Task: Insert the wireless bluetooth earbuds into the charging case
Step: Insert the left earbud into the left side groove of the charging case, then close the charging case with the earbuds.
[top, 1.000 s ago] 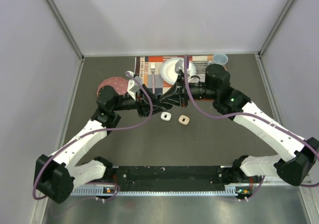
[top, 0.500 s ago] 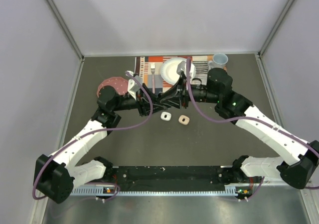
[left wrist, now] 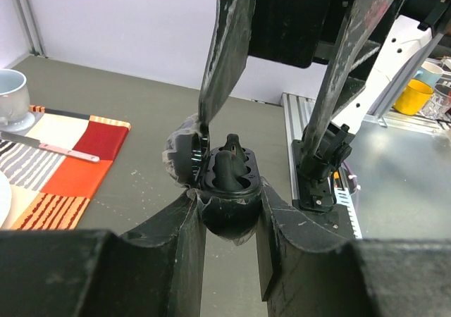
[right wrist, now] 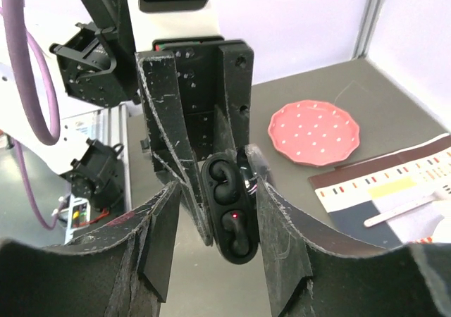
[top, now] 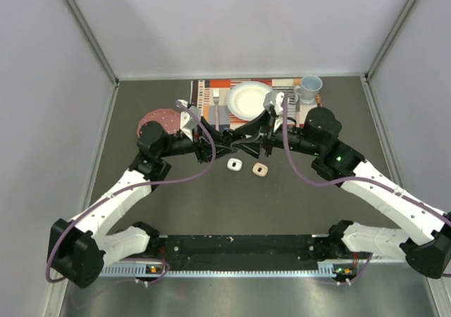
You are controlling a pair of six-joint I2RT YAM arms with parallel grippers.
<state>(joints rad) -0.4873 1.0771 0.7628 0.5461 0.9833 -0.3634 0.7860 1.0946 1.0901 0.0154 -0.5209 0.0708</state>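
Just in front of the white round plate (top: 248,98), the left gripper (left wrist: 229,206) is clamped on an open black oval charging case (right wrist: 230,218). Two black stemmed earbuds (right wrist: 224,178) look seated inside. The right gripper (right wrist: 217,194) straddles it, jaws apart, gripping nothing. The likely next move is to retreat and press the lid shut, then turn to the small white case (top: 234,165) and pale pink case (top: 260,170) nearby.
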